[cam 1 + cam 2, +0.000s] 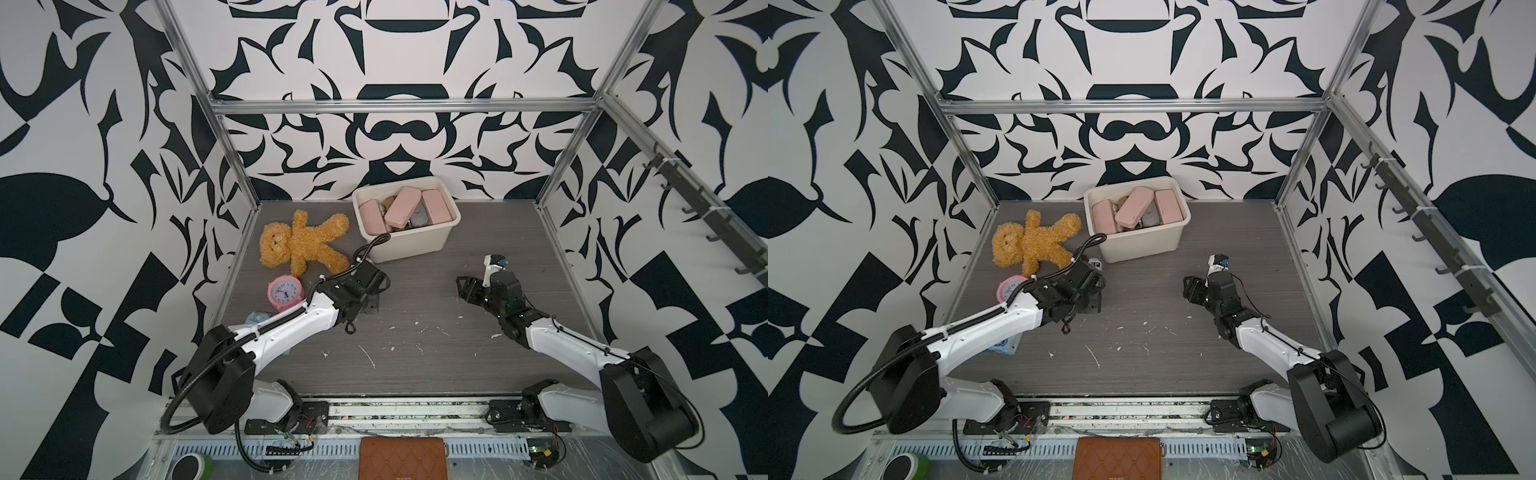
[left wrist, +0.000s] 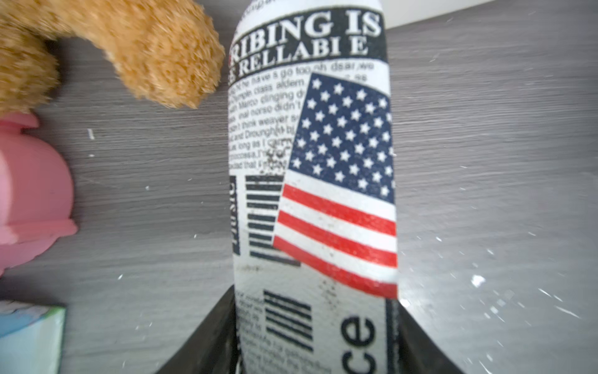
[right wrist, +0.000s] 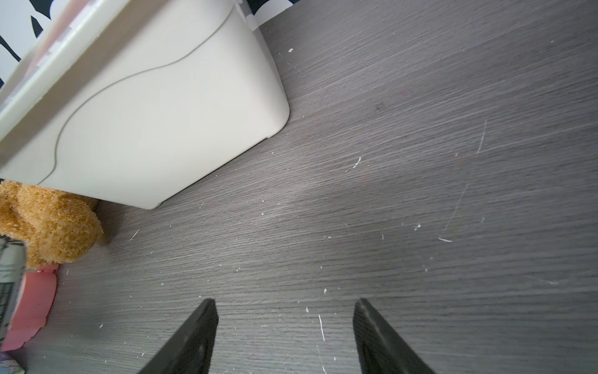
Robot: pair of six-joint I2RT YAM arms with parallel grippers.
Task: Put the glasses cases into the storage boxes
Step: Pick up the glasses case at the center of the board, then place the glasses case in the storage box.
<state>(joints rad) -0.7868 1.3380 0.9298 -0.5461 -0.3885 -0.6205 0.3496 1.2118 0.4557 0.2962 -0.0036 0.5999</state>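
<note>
Between the black fingers of the left end effector [image 2: 315, 294] sits the newspaper-print case [image 2: 310, 162], pinched tight at one end. It is an oblong, round-ended case, white with black headlines, small type, barcode stripes and a tilted American flag. It points out over the grey tabletop [image 2: 485, 162], near the teddy bear [image 2: 161, 48]; whether it rests there or is lifted, I cannot tell. The right end effector [image 3: 285, 302] hangs open and empty. At the back, the cream storage box [image 1: 409, 245] holds pink cases [image 1: 402, 206] and a grey case [image 1: 419, 218].

Smooth plastic tub [image 1: 409, 245] (fuzzy plush bear [image 1: 307, 241])
</note>
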